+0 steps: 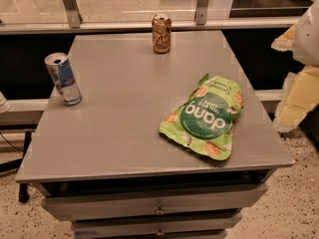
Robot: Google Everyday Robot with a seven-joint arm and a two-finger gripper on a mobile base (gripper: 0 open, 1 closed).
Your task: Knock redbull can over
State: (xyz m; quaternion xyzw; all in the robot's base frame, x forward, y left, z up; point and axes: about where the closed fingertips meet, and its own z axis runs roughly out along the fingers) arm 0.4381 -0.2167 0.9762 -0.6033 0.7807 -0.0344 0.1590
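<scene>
Your gripper [299, 59] hangs right of the table [124, 113]; the jaws are open. Nudge the light, tippy redbull can [63, 78] near its top.

It looked like an office or lab space: a grey metal drawer cabinet [124, 118] stood mid-frame on speckled terrazzo flooring [299, 208], a glass partition [124, 1] ran along the top, and a robot's gripper [298, 91] showed at the right edge

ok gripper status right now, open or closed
Gripper: open; it is at the right edge of the view, well apart from the redbull can, which stands upright.
</scene>
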